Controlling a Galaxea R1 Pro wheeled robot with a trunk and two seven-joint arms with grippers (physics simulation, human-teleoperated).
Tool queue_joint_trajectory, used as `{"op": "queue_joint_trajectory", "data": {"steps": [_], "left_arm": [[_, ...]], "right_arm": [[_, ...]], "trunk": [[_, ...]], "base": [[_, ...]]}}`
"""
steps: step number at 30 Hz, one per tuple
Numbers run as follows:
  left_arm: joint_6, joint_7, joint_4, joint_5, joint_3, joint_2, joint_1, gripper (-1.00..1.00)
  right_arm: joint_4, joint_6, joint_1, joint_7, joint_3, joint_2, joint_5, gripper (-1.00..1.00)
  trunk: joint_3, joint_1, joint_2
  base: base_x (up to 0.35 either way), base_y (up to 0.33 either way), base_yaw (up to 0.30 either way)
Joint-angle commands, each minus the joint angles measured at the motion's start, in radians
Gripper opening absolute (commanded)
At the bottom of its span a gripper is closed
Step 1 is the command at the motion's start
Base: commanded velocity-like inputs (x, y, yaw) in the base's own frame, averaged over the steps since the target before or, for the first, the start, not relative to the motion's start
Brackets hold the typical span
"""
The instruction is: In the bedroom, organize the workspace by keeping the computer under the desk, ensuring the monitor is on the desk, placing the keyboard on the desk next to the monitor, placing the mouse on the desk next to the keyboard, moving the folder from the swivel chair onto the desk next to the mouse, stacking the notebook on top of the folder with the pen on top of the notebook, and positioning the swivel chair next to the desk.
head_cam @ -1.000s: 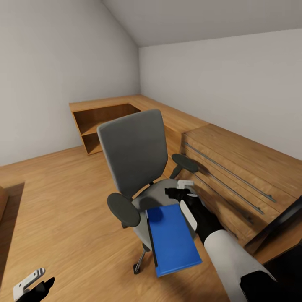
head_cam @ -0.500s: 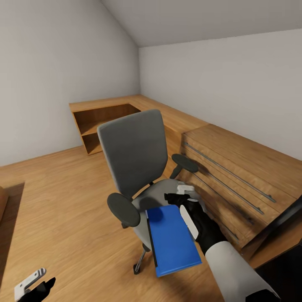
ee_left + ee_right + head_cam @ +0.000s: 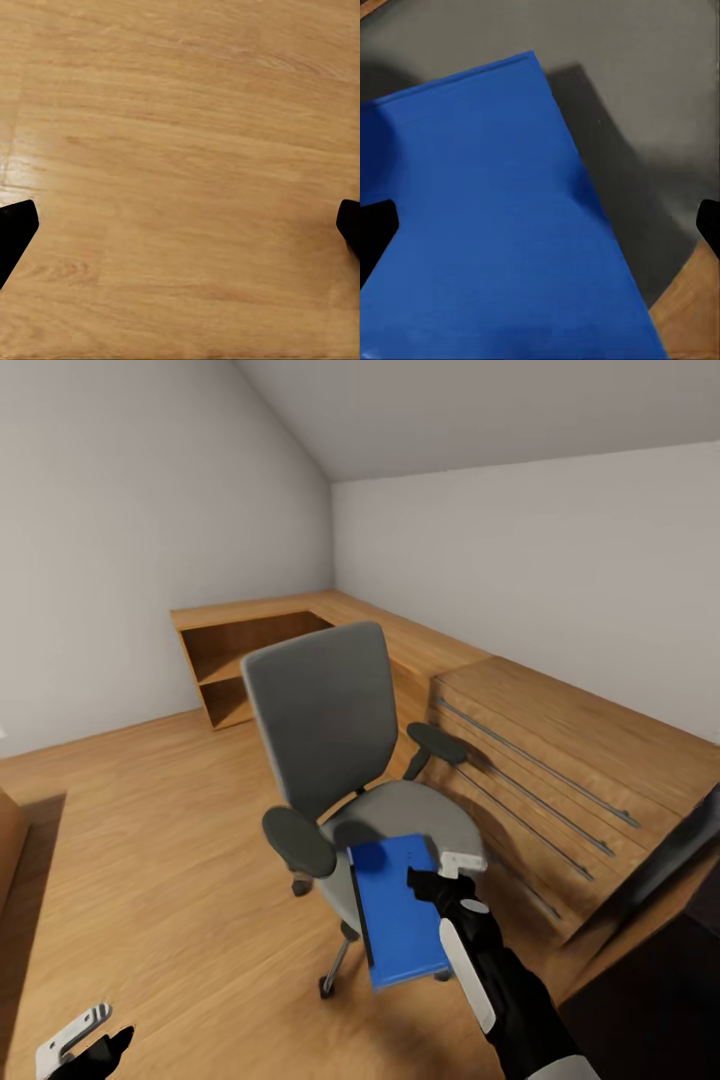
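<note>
Wood floor (image 3: 180, 150) below spread left jaws; right jaws wide over folder (image 3: 487, 225).

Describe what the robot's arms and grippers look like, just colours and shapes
The right arm is glossy black with a long white panel along the forearm. The right gripper is black with a pale grey finger. The left gripper looks alike: a black body with a light grey ribbed finger. In both wrist views the fingertips are plain black.

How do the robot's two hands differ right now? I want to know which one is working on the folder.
The right hand hovers over the blue folder on the swivel chair seat; the left hand hangs low over bare wood floor. The right arm is stretched forward; the left sits at the head view's bottom corner. Both hands are open and hold nothing.
</note>
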Motion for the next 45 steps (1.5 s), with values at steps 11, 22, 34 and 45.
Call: {"op": "queue_joint_trajectory", "data": {"steps": [11, 22, 34, 45], "left_arm": [[0.004, 0.006, 0.051, 0.008, -0.009, 0.003, 0.0, 1.0], [0.004, 0.004, 0.054, 0.007, -0.014, 0.002, 0.0, 1.0], [-0.016, 0.004, 0.054, 0.007, -0.016, 0.001, 0.0, 1.0], [-0.044, 0.004, 0.054, 0.008, -0.016, 0.0, 0.0, 1.0]], "right_arm": [[-0.076, 0.006, 0.066, -0.011, 0.003, 0.003, -0.019, 1.0], [-0.109, 0.0, 0.084, -0.01, 0.003, 0.001, -0.017, 1.0], [-0.107, -0.021, 0.092, -0.009, 0.002, 0.001, -0.019, 1.0], [-0.099, -0.08, 0.093, -0.009, 0.001, 0.0, -0.019, 1.0]], "trunk": [[0.005, -0.001, 0.0], [0.01, -0.001, 0.0], [0.028, -0.001, 0.0], [0.045, -0.001, 0.0]], "base": [[-0.334, 0.0, 0.0], [-0.076, 0.0, 0.0], [-0.001, 0.002, 0.0], [-0.073, 0.226, 0.0]]}}
